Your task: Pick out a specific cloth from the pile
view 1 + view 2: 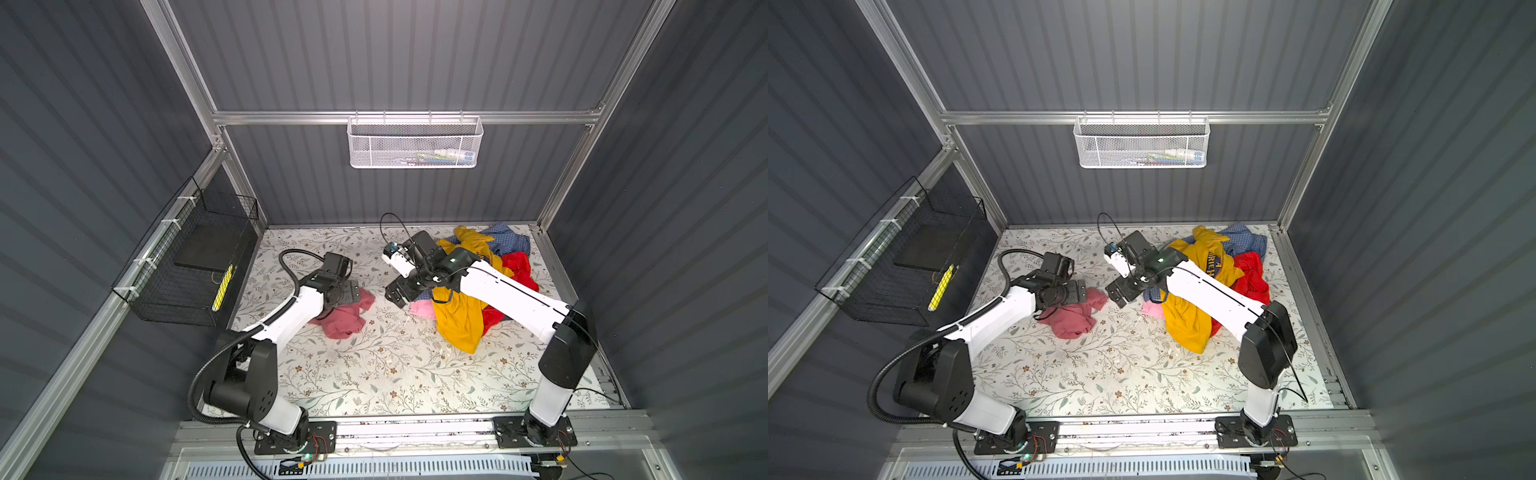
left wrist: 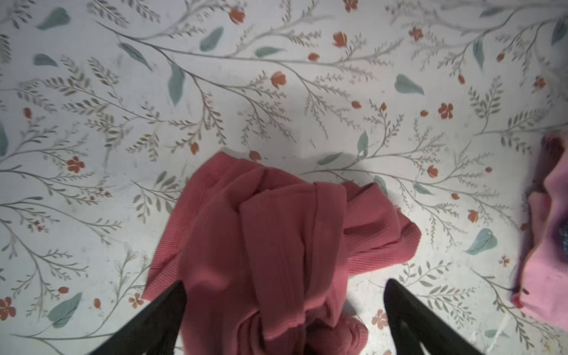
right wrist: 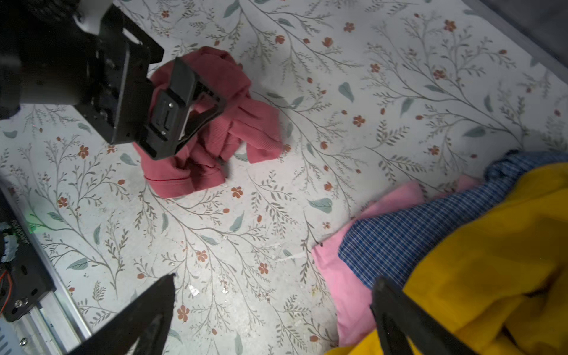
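Writing: the yellow shirt (image 1: 1183,324) in the pile (image 1: 461,316) carries navy lettering in an arc; the right arm covers part of it and it cannot be read whole. No other writing is legible. Materials: the cloth (image 1: 343,316) is dusty rose, finely ribbed knit, crumpled into soft folds with a stitched hem showing. It lies flat on the surface (image 1: 374,374), which has a pale print of leaves and small flowers. The cloth is left of the pile and clear of it, with a strip of bare surface between. On the pile's left edge a pale pink cloth (image 3: 347,276) lies under a blue checked shirt (image 3: 399,239), which the yellow one overlaps. A bright red garment (image 1: 519,266) sits on the pile's right side. Left pincer (image 2: 284,282): released, fingers spread wide, above the cloth and straddling its folds, gripping nothing. Right pincer (image 3: 275,278): released, wide, over bare surface at the pile's left edge, one finger (image 3: 396,313) by the pale pink cloth. Broad open surface in front of the pile.
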Available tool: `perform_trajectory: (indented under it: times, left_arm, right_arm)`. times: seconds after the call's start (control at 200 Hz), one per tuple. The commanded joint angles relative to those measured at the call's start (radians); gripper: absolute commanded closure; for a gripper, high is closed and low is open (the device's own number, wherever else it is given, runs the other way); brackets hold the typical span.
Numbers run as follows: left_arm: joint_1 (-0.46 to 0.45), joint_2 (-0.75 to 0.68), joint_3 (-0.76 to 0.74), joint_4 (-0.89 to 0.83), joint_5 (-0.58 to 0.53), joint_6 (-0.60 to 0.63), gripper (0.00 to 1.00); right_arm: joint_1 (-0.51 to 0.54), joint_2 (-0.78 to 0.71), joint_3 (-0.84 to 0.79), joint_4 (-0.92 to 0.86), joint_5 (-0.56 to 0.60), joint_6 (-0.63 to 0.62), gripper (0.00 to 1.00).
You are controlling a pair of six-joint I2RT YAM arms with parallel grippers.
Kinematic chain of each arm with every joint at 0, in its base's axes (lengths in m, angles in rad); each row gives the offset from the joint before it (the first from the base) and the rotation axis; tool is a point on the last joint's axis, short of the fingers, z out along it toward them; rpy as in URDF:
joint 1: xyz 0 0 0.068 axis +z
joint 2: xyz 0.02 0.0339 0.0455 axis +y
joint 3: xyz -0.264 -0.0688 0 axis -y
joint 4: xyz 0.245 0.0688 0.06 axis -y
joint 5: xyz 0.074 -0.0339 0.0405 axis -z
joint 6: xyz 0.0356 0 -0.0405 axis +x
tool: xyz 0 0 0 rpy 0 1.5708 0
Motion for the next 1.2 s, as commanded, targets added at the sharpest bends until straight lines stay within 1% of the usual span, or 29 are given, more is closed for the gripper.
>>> perform_trajectory:
  times: [0.0,0.05,0.155,0.215,0.375,0.485,0.515,0.575,0.595,0.615,0.66,0.68,0.861,1.006,1.081,1.196]
  left_arm:
    - [-0.033,0.09,0.1,-0.234,-0.033,-0.069,0.0]
    - [-0.054,0.127,0.132,-0.277,-0.075,-0.095,0.0]
    - [-0.077,0.199,0.158,-0.285,-0.08,-0.119,0.0]
    - [-0.081,0.252,0.177,-0.297,-0.101,-0.135,0.0]
    - [-0.082,0.381,0.203,-0.294,-0.165,-0.129,0.0]
    - [-0.082,0.444,0.221,-0.268,-0.169,-0.108,0.0]
    - [-0.08,0.455,0.219,-0.255,-0.168,-0.102,0.02]
    - [-0.079,0.467,0.209,-0.224,-0.156,-0.085,0.1]
    - [-0.078,0.469,0.207,-0.215,-0.153,-0.085,0.15]
    - [-0.078,0.47,0.203,-0.207,-0.15,-0.081,0.22]
    - [-0.075,0.469,0.198,-0.191,-0.146,-0.074,0.43]
    - [-0.075,0.468,0.197,-0.187,-0.147,-0.073,0.51]
    - [-0.056,0.443,0.198,-0.143,-0.15,-0.006,1.0]
    - [-0.043,0.385,0.209,-0.091,-0.189,0.125,1.0]
    - [-0.043,0.353,0.228,-0.059,-0.203,0.222,1.0]
    - [-0.044,0.307,0.248,-0.004,-0.194,0.388,1.0]
  right_arm:
    - [-0.042,-0.067,-0.055,0.0,0.067,0.027,0.01]
    - [-0.059,-0.094,-0.079,-0.008,0.088,0.025,0.01]
    - [-0.092,-0.14,-0.12,-0.023,0.128,0.017,0.01]
    - [-0.107,-0.157,-0.136,-0.033,0.148,0.014,0.01]
    - [-0.144,-0.204,-0.187,-0.044,0.164,0.021,0.01]
    - [-0.161,-0.236,-0.226,-0.04,0.163,0.032,0.01]
    - [-0.165,-0.242,-0.233,-0.04,0.164,0.035,0.01]
    - [-0.169,-0.257,-0.249,-0.04,0.169,0.039,0.01]
    - [-0.173,-0.261,-0.254,-0.039,0.171,0.04,0.01]
    - [-0.173,-0.265,-0.26,-0.039,0.172,0.041,0.01]
    - [-0.176,-0.275,-0.269,-0.039,0.175,0.04,0.01]
    - [-0.178,-0.279,-0.274,-0.039,0.176,0.04,0.01]
    - [-0.192,-0.299,-0.304,-0.044,0.189,0.031,0.01]
    - [-0.205,-0.321,-0.318,-0.025,0.193,0.026,0.01]
    - [-0.209,-0.34,-0.329,0.003,0.19,0.02,0.01]
    - [-0.213,-0.368,-0.339,0.039,0.194,0.012,0.01]
